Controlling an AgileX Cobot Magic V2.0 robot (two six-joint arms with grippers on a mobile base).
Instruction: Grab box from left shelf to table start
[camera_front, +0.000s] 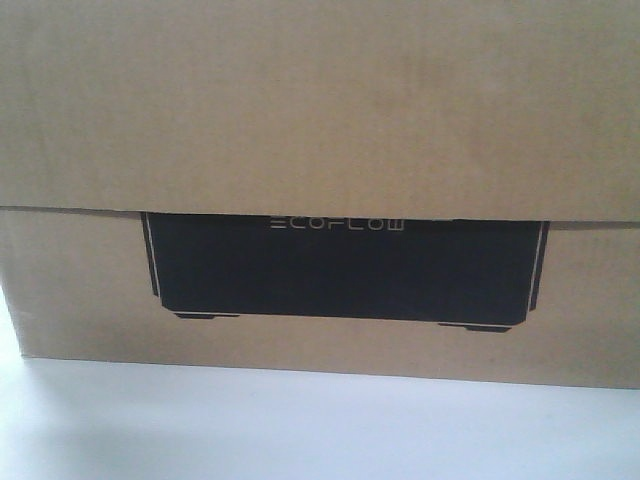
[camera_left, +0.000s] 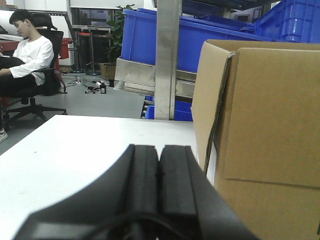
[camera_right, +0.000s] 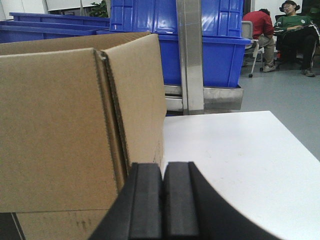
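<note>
The box (camera_front: 320, 110) is a big brown cardboard carton that fills the front view from edge to edge. An overhanging cardboard top covers its upper half; below that sits a black printed panel (camera_front: 345, 268) with pale lettering reading "ECOFLOW". The box stands on the white tabletop (camera_front: 300, 425), its bottom edge resting flat on it.

From the left wrist view the box (camera_left: 270, 135) is just to the right of the left end effector (camera_left: 159, 162), whose two black fingers are pressed together with nothing between them. From the right wrist view the box (camera_right: 75, 125) is just to the left of the right end effector (camera_right: 163, 180), also closed on nothing. Each sits low over the tabletop (camera_left: 75, 155) beside an end of the box, not touching it.

Behind the tabletop stands the shelf, with a steel upright post (camera_right: 190, 55) and blue bins (camera_right: 210, 50) on it. Seated people (camera_left: 27, 60) are in the background on the grey floor (camera_right: 290, 95).
</note>
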